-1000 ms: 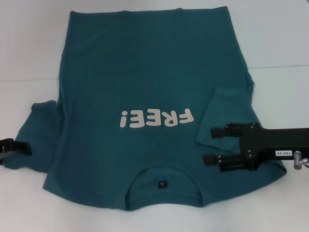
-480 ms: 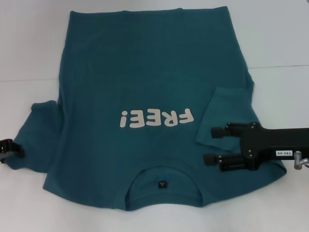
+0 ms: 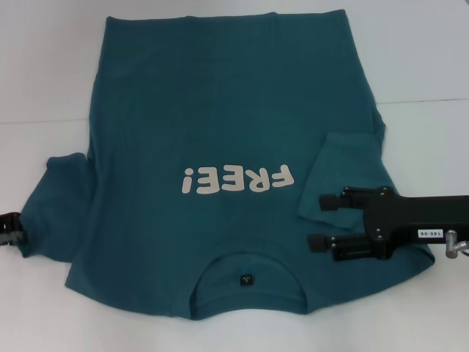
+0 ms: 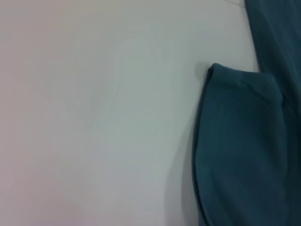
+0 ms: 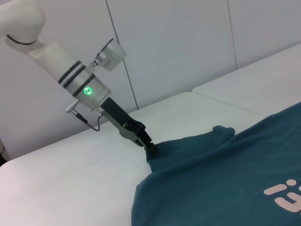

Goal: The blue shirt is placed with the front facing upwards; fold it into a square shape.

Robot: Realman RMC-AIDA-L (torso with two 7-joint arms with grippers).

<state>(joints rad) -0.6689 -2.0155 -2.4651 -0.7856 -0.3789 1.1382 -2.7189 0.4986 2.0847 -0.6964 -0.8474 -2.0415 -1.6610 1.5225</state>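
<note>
The blue shirt (image 3: 220, 132) lies front up on the white table, its "FREE!" lettering (image 3: 238, 179) upside down to me and its collar with the neck tag (image 3: 247, 279) nearest me. One sleeve (image 3: 338, 172) is folded in over the chest. My right gripper (image 3: 322, 220) is open and empty, over the shirt's shoulder beside that folded sleeve. My left gripper (image 3: 9, 229) is at the outer edge of the other sleeve (image 3: 55, 205), which lies spread out. In the right wrist view the left gripper (image 5: 146, 142) touches that sleeve's tip (image 5: 188, 150).
The white table (image 3: 425, 59) extends beyond the shirt on every side, with a seam (image 3: 425, 100) running across it. A white wall (image 5: 188, 42) stands behind the table's left side.
My left gripper has stayed in place and is closing its jaws at the sleeve's edge. The sleeve's outer edge has been drawn in a little; the right arm has not moved.
</note>
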